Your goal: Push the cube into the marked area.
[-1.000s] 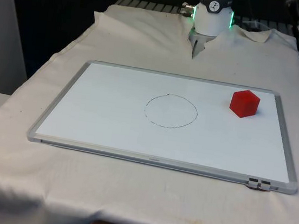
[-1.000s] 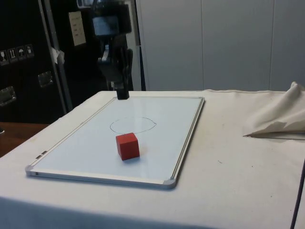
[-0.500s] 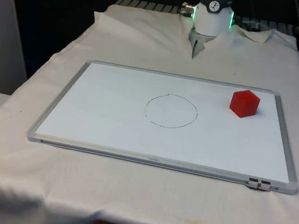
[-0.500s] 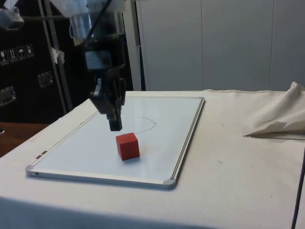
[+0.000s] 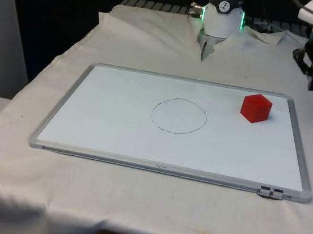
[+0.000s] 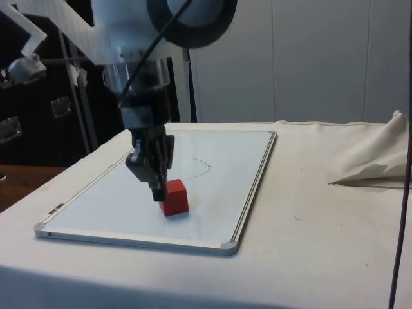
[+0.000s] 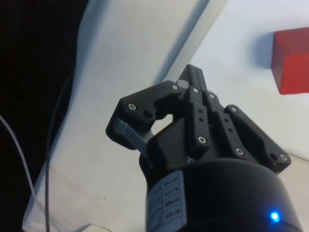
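**Gripper beside the cube, circle unoccupied**

While the red cube (image 5: 256, 108) sits on the whiteboard (image 5: 115, 129) at about three o'clock from the drawn circle (image 5: 179, 116), apart from it, the gripper (image 5: 312, 86) hangs off the board's right edge, fingers together.

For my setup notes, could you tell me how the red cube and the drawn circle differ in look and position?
The red cube is a solid block standing up from the whiteboard; the circle is a thin flat outline drawn on it. The cube sits near the board's edge at the front view's right; the circle lies near the middle. Both are on the whiteboard, apart from each other.
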Available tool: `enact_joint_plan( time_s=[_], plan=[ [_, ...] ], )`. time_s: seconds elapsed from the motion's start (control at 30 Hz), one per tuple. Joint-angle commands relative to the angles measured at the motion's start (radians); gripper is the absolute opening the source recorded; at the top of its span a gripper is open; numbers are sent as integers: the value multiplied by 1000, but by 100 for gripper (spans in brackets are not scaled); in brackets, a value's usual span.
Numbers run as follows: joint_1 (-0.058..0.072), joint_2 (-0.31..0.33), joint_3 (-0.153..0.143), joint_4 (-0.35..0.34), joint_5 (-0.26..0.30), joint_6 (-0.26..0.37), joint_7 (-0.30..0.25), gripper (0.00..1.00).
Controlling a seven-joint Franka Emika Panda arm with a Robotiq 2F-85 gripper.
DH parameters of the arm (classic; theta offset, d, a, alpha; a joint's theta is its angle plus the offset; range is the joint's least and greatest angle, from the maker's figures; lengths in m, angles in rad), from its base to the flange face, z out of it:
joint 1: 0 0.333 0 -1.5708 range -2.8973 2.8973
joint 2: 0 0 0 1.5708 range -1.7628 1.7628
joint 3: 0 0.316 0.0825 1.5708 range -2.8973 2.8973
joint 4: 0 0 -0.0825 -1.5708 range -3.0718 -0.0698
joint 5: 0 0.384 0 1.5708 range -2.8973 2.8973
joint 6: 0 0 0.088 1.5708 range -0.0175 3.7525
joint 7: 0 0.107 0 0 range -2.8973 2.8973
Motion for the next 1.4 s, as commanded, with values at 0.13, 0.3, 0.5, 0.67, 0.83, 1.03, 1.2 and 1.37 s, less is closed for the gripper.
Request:
enact_joint_plan(
  time_s=[0.13,0.3,0.5,0.67,0.83,1.03,1.2,1.37],
  plan=[
    [-12,36,-4,-14,15,54,-9,0],
    [-15,66,-5,-16,11,82,-4,0],
    [-16,100,-17,-17,0,107,0,0],
    [-20,109,-39,-35,-1,139,0,0],
    [-18,109,-55,-33,-4,129,-1,0],
    [-13,103,-82,-43,-22,138,13,0],
    [-11,105,-100,-42,-34,138,23,0],
    [-11,107,-113,-41,-57,136,43,0]
  ],
)
